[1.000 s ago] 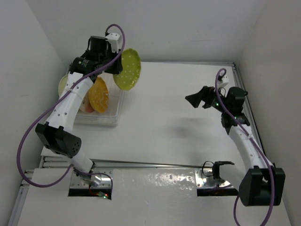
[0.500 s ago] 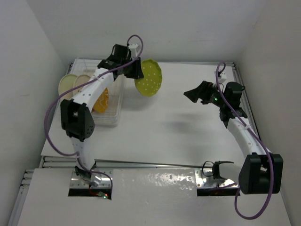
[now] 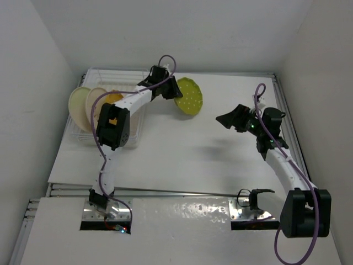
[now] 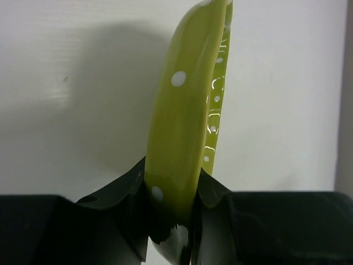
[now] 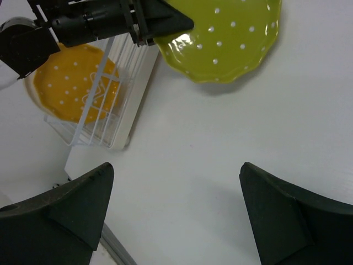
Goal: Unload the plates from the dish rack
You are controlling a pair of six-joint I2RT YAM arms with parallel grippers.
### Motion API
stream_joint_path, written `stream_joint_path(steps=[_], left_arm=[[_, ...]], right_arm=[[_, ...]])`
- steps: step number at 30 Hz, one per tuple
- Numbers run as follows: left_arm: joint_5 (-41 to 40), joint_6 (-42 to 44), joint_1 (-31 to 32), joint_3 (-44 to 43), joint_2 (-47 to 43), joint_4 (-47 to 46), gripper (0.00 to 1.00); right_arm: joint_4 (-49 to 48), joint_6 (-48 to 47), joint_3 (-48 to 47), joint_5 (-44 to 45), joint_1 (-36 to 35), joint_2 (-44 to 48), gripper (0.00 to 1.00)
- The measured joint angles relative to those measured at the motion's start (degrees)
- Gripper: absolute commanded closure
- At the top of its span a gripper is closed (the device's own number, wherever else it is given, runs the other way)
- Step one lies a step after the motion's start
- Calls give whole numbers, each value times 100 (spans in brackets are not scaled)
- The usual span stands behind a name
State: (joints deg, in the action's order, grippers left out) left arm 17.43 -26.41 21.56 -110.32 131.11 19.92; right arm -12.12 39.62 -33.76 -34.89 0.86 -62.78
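Observation:
My left gripper (image 3: 172,88) is shut on the rim of the lime green plate with white dots (image 3: 189,97) and holds it on edge over the table, right of the dish rack (image 3: 81,136). In the left wrist view the plate (image 4: 182,121) stands edge-on between my fingers (image 4: 124,193). The orange dotted plate (image 3: 113,98), the cream-and-pink plate (image 3: 97,102) and the pale green-cream plate (image 3: 78,104) stand in the rack. My right gripper (image 3: 227,118) is open and empty, above the table to the right of the lime plate (image 5: 226,38).
The right wrist view shows the rack's white wires (image 5: 113,105) with the orange plate (image 5: 69,83) behind them. White walls close in the table on the left, back and right. A metal rail (image 3: 176,191) runs along the near edge.
My left arm has swung right and stretched out, carrying the lime plate from beside the rack further right over the table. The right gripper has shifted only slightly.

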Motion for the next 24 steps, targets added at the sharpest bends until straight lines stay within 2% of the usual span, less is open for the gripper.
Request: stream_joint_path(steps=[4,6,13,15,16,17,19,20,22,24], left_arm=[[90,-627,-2,-87,262,-566,100],[116,-946,-9,-153,466,-796,94],[352,-2262,-76,-328,1137,-1537,85],[378,-2544,-98,-428,1311,-1644,79],[380,-2662,-103,-490,1384,-1696,75],[376,-2769,-105,-555,1460,-1766,61],[284,-2892,-107,-634,1556,-1810,46],[184,-2907,-107,-649,1578,-1762,34],[55,-3012,-116,-708,1624,-1700,20],[-81,-3003,-131,-841,1624,-1624,12]], right_arm=[[-149,197,225,17,0,13,6],[-203,289,291,20,0,13,6],[-254,420,310,33,0,13,7],[-203,415,304,39,0,17,7],[-155,409,295,44,0,22,7],[-96,393,289,52,0,37,7],[15,363,286,87,0,92,7],[68,341,286,111,0,129,7],[129,293,282,142,0,203,6],[175,258,256,155,0,254,6]])
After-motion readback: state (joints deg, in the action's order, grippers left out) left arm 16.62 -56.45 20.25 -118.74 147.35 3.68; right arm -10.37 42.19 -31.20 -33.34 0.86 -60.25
